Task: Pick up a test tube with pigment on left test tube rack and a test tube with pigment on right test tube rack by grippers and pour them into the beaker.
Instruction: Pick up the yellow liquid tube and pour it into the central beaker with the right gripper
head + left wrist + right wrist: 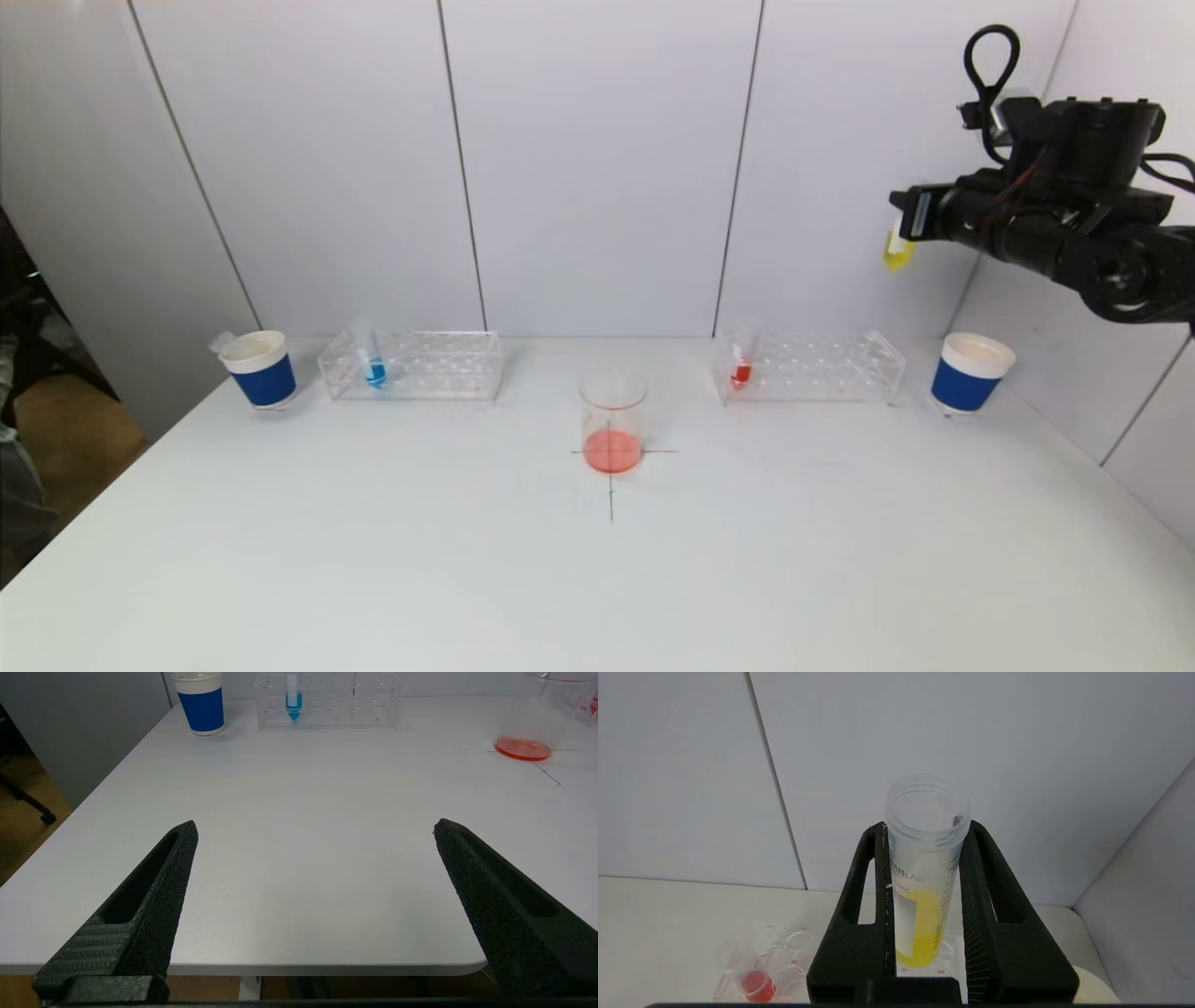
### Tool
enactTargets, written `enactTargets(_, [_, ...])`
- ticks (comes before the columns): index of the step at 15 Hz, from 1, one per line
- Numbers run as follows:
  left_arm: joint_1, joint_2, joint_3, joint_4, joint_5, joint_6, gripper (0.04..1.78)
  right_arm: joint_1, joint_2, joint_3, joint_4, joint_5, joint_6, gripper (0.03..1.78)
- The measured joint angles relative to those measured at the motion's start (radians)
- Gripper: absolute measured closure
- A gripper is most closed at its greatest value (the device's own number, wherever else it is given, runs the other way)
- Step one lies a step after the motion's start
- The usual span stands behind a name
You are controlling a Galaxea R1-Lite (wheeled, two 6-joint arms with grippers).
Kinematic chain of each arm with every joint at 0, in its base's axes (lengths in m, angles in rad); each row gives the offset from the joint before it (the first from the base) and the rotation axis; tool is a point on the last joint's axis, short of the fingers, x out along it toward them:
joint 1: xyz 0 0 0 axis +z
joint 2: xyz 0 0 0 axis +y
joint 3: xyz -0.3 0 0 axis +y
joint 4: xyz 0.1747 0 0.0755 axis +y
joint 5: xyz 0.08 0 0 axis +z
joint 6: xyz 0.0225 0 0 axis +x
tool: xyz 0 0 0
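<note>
While left end effector gapes, right end effector clamps yellow tube.

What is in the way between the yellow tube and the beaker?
Nothing visible. The right gripper holds the yellow tube high above the right rack; open air and bare table lie between it and the beaker.

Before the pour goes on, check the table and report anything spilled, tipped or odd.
No spill or damage shows. One oddity: an empty tube leans out of the left blue cup. The beaker already holds orange-red liquid. The right end effector holds the yellow tube upright.
</note>
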Motion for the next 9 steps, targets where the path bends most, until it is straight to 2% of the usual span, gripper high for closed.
enactTargets(2, [0.000,0.000,0.000,0.000,0.000,0.000,0.06,0.014,-0.005,-0.109,0.136,0.002,0.007,1.35])
enactTargets(4, [0.000,0.000,0.000,0.000,0.000,0.000,0.06,0.039,0.000,-0.197,0.230,0.027,0.010,1.35])
enactTargets(6, [0.000,0.000,0.000,0.000,0.000,0.000,0.06,0.072,0.013,-0.260,0.250,0.094,0.010,1.35])
enactTargets(7, [0.000,0.000,0.000,0.000,0.000,0.000,0.06,0.089,0.019,-0.283,0.253,0.114,0.010,1.35])
enactTargets(9, [0.000,0.000,0.000,0.000,0.000,0.000,0.06,0.119,0.043,-0.332,0.255,0.125,0.006,1.35])
